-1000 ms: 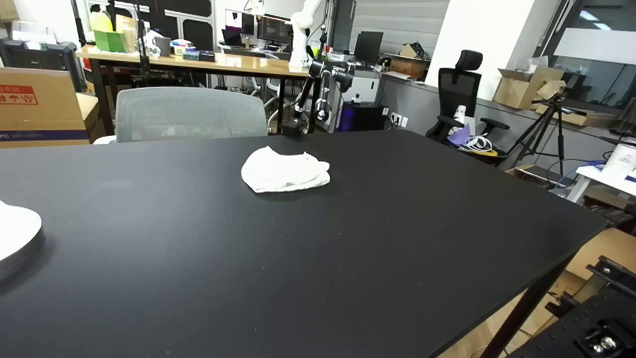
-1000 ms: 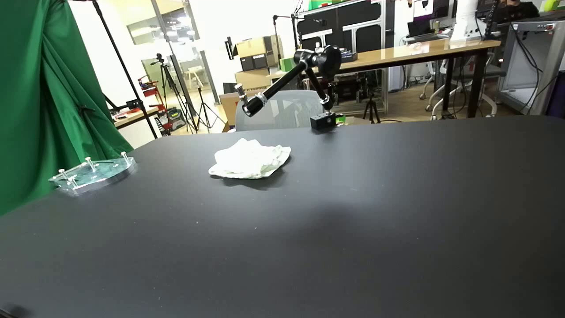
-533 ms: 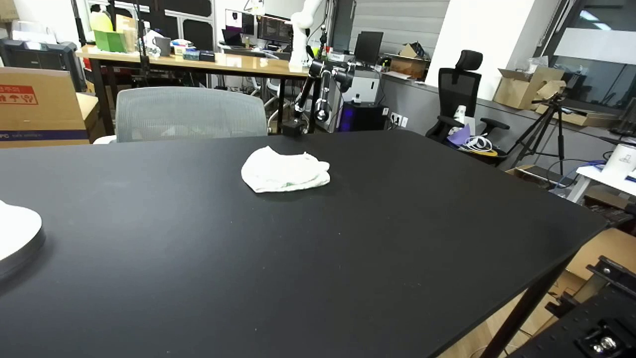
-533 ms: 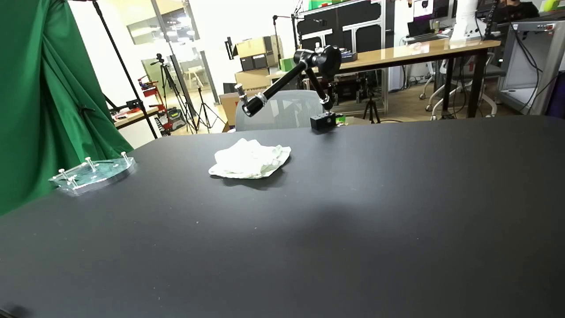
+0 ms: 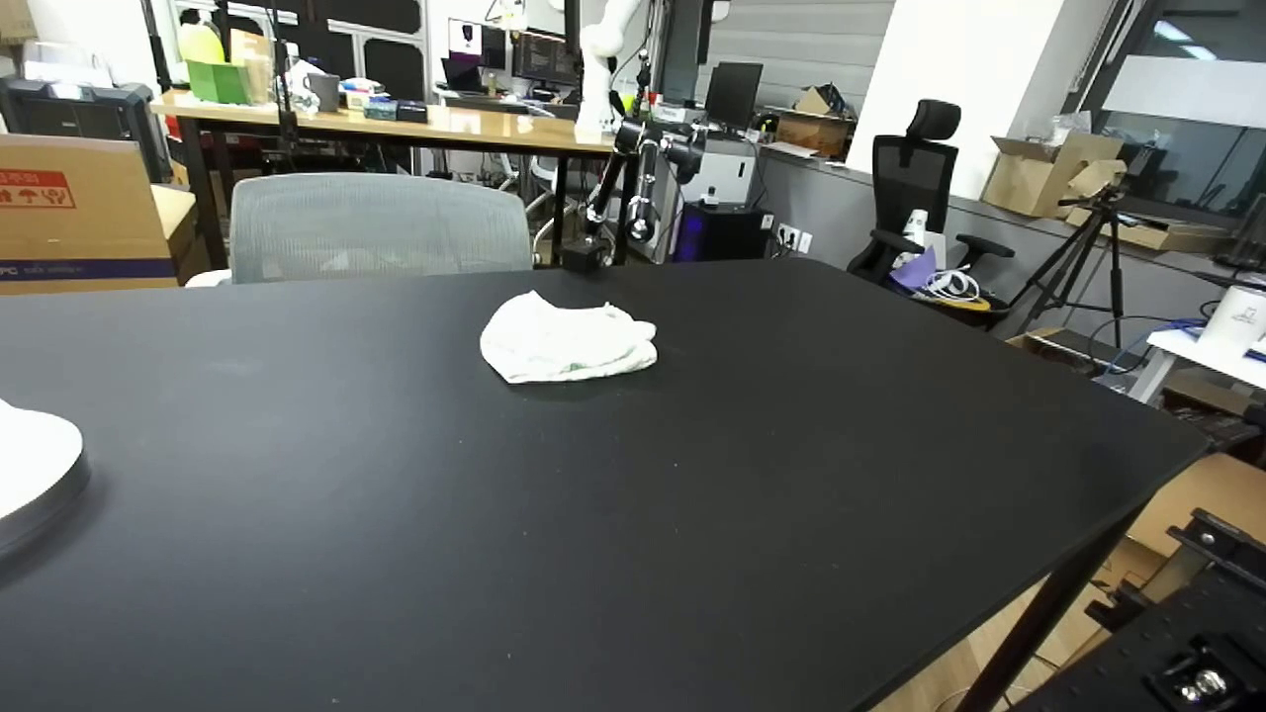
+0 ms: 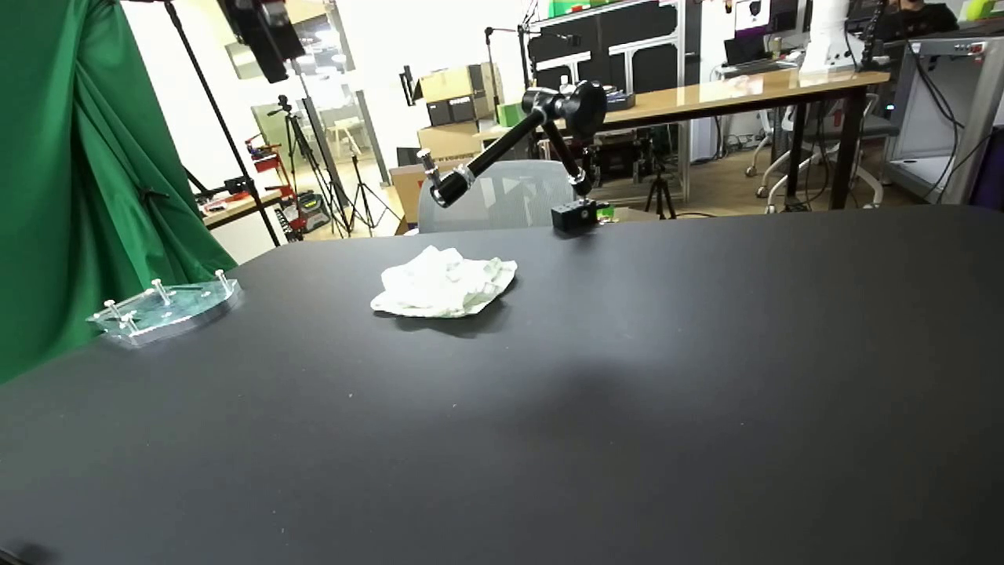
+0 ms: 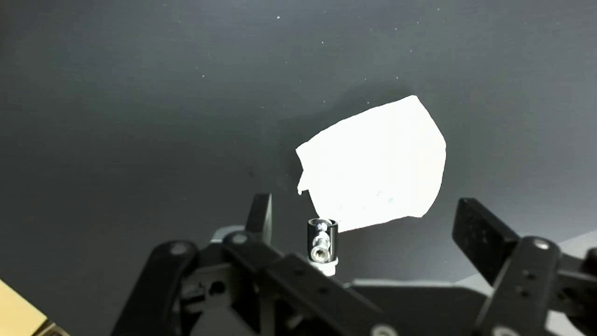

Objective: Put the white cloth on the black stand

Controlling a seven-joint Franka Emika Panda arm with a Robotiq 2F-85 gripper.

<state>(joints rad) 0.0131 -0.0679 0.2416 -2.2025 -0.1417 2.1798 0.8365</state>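
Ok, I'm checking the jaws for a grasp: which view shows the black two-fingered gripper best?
The wrist view: the gripper is close up, jaws wide apart, though the bottom edge cuts it off. Both exterior views catch only dark pieces at the top edge.

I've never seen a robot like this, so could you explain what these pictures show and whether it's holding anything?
The machine is a robot arm, mostly out of view; its black two-fingered tool is open, holding nothing. Two cameras outside the robot look across the scene; the wrist camera looks down past the tool. There, a crumpled white fabric cloth lies on a smooth black table. In both exterior views, a slim black jointed stand rises at the table's far edge. A flat transparent plate also rests on the table. The cloth isn't on the stand yet.
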